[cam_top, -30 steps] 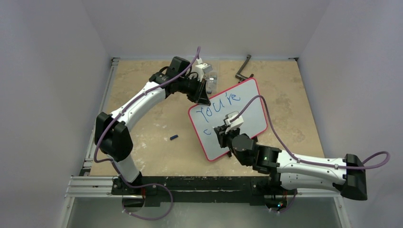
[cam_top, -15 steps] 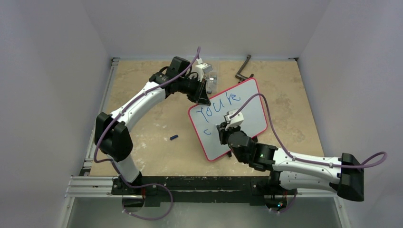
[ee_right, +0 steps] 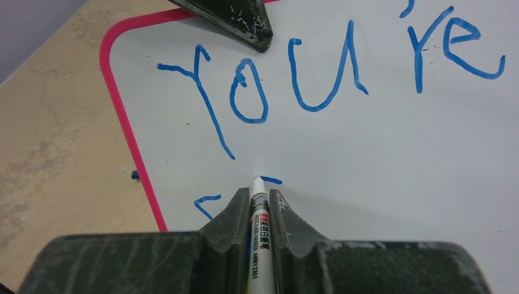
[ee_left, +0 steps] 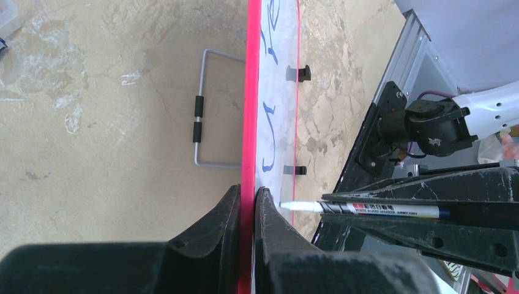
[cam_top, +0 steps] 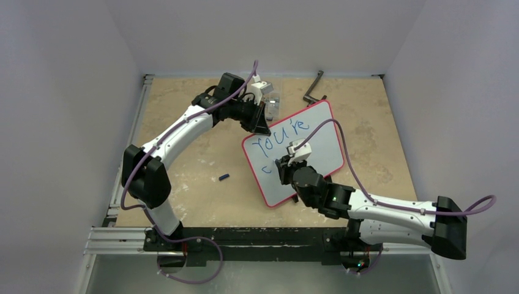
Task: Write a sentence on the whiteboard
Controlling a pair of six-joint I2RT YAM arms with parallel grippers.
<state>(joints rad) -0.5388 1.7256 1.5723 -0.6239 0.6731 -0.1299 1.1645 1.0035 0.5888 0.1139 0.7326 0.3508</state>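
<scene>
The whiteboard [cam_top: 321, 131] with a red frame stands tilted mid-table. The sentence [ee_right: 330, 67] in blue reads "You're", with a "c" [ee_right: 207, 205] and a short new stroke below. My left gripper [cam_top: 260, 125] is shut on the board's top left edge; its fingers [ee_left: 214, 226] pinch the red frame [ee_left: 250, 122]. My right gripper [cam_top: 283, 166] is shut on a whiteboard marker [ee_right: 259, 245], white with black print. The marker's tip touches the board just right of the "c". The marker also shows in the left wrist view [ee_left: 379, 210].
A blue marker cap [cam_top: 224, 177] lies on the table left of the board. A clear plastic box [cam_top: 272, 104] stands behind the left gripper. A black angled tool [cam_top: 313, 90] lies at the back. The board's wire stand [ee_left: 211, 110] shows behind it.
My right gripper has shifted slightly along the board with the marker. The left arm and the board have not moved.
</scene>
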